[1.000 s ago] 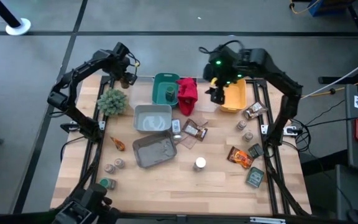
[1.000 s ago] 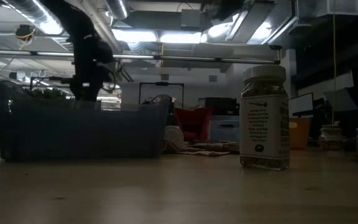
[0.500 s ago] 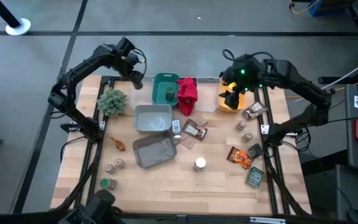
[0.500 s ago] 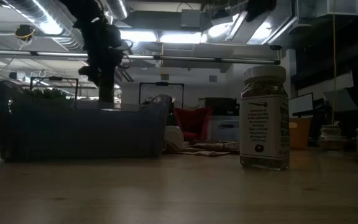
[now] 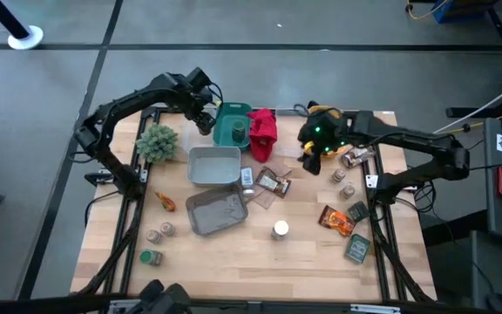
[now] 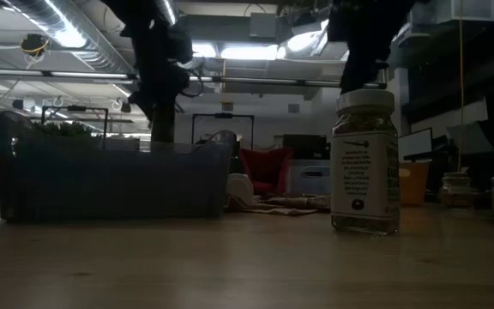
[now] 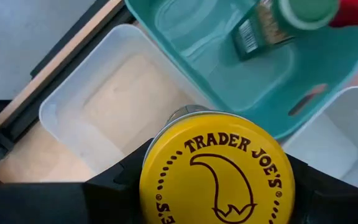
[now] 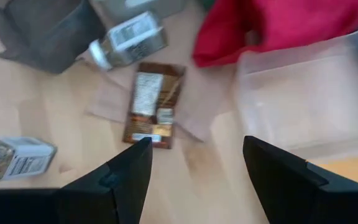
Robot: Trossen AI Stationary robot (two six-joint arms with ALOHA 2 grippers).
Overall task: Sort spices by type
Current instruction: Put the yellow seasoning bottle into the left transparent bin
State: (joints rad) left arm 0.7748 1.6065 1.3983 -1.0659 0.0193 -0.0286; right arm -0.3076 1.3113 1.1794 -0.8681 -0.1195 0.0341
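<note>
Left gripper clamped on a yellow-lidded jar, held above a clear bin beside the teal bin, where a green-lidded jar already lies. Right gripper spread wide and empty, hanging over the table near a brown packet and a white-lidded jar on its side, just short of the red cloth. Likely rigid, light and a little slick, those jars: best taken across the lid or body, squarely, as done on the left. Probably thin and limp, the packet: hard to lift flat, best pinched at an edge. More jars and packets scattered farther along the table, unsorted.
</note>
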